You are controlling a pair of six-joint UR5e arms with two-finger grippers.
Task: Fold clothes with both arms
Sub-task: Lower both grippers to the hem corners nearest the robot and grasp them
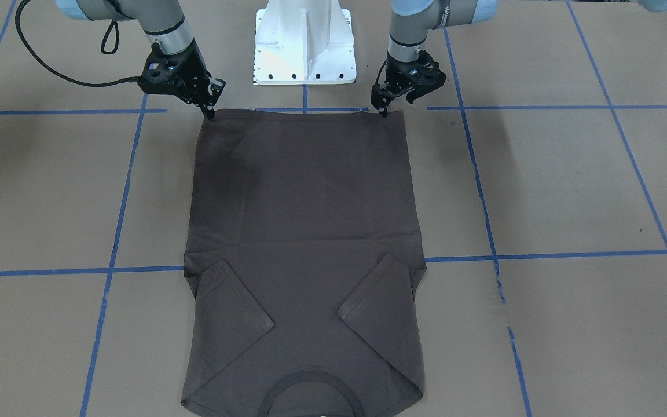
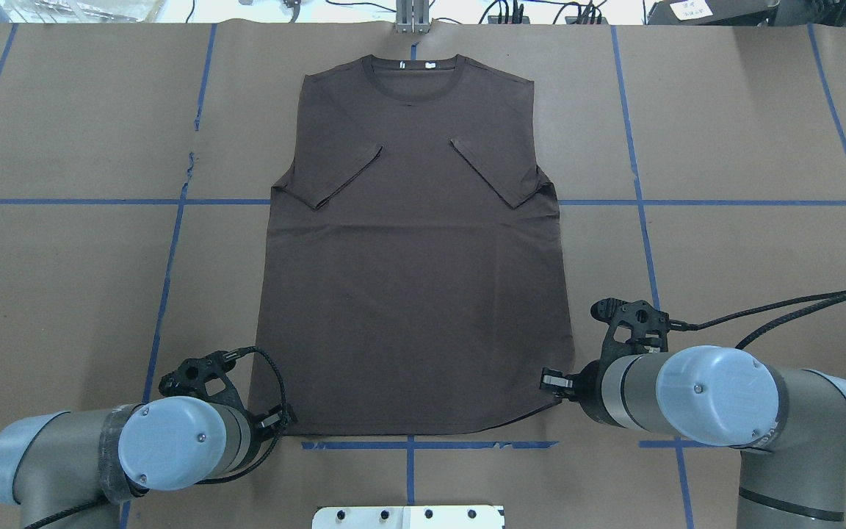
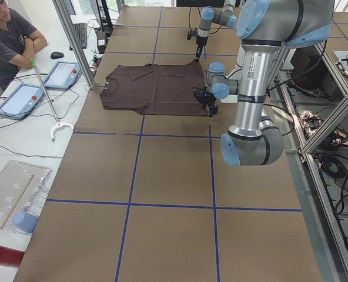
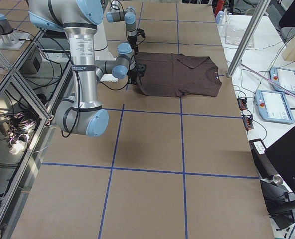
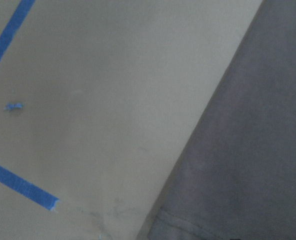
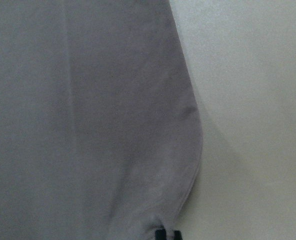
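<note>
Overhead exterior view, read left to right.

Left claw (image 1: 381, 110): lowered to the tabletop (image 2: 63, 294), with its fingers still wide open at one hem corner of the T-shirt (image 2: 416, 257). The cloth is not yet pinched. No fingertips are shown by the left wrist camera, only the shirt's edge.

T-shirt: laid flat, its hem spanning the gap between the two claws and its body stretching away from them. The collar (image 2: 412, 73) is at the end farthest from both. The sleeve on the left claw's side (image 2: 342, 176) and the sleeve on the right claw's side (image 2: 493, 173) are both turned in over the chest, so a near-rectangular outline is left.

Right claw (image 1: 211, 111): slightly raised at the opposite hem corner, fingers nearly closed. In the right wrist view the tips are seen right at the cloth edge, so a pinch is judged likely.

Progress, as judged: the sleeve folds are done. Only the right claw's hem corner is gripped and slightly raised, and the rest of the hem lies flat on the tabletop. The hem is yet to be carried away from the claws' present spot toward the collar, halving the body. Any further fold is judged to come after that.
</note>
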